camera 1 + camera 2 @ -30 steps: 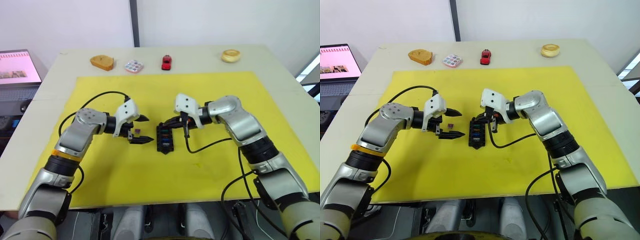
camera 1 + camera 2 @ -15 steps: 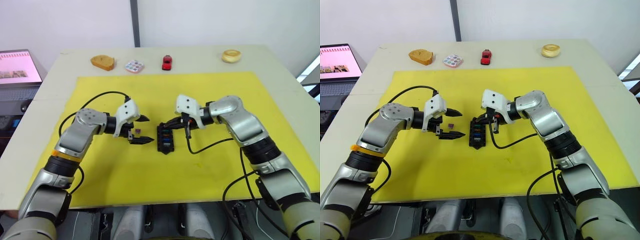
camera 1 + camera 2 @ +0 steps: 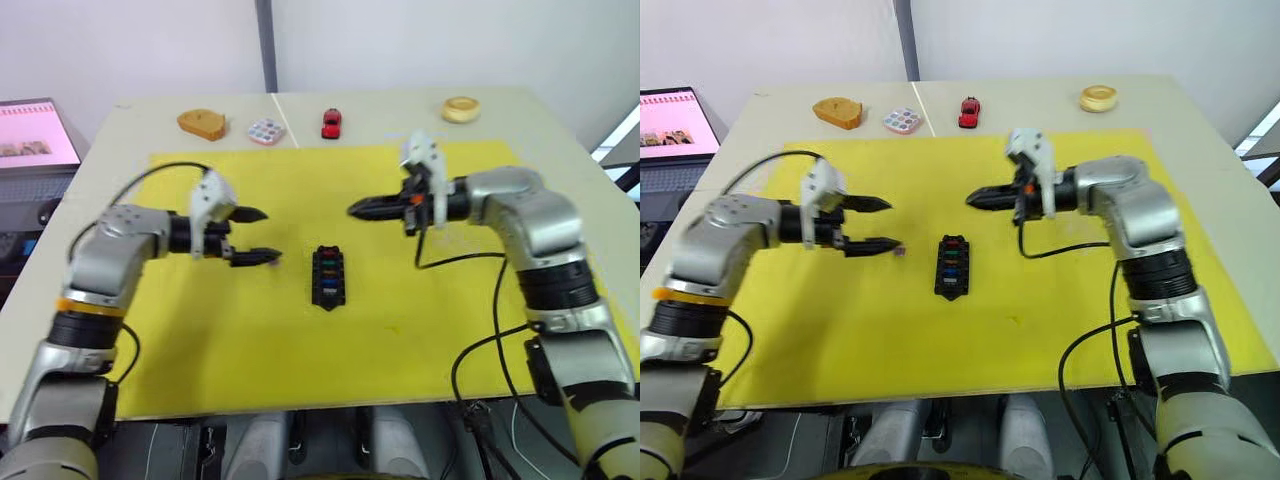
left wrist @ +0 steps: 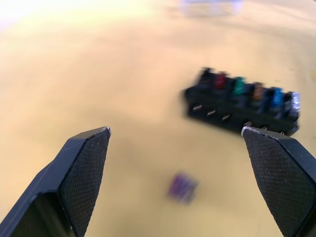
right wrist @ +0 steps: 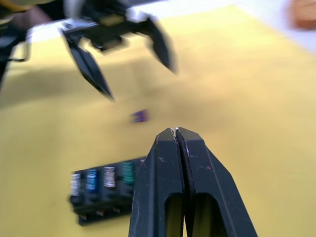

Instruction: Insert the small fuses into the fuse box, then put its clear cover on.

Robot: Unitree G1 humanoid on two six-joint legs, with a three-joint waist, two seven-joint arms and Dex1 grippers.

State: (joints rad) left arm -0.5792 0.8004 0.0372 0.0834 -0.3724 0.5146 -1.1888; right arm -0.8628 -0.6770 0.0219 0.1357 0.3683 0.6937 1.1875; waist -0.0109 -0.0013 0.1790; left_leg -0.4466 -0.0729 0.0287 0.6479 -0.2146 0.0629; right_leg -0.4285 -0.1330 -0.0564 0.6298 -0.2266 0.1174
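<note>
Though the fuse box (image 3: 951,267) is small in the head views, you can see it is a black block lying flat in the middle of the yellow mat (image 3: 1040,290), with a row of coloured fuses (image 4: 239,86) stuck in its top. The left wrist view shows them closer: red, teal, amber and blue ones, and a pale one at the end, but they are fuzzy and hard to count. One purple fuse (image 3: 900,251) lies loose on the mat, near the box on the robot's left side, not touching it. The left gripper (image 3: 880,223) hangs just beside this fuse with its two fingers spread wide apart and nothing between them. The right gripper (image 3: 976,198) is up over the mat beyond the box, and the right wrist view shows its fingers (image 5: 168,168) pressed tight together with nothing in them. At the far edge of the table (image 3: 1200,120) sit a red toy car (image 3: 968,112), a piece of bread (image 3: 837,111), a small tray of coloured dots (image 3: 903,121) and a round yellowish thing (image 3: 1098,98). A screen (image 3: 675,122) is cut off at the left edge.
</note>
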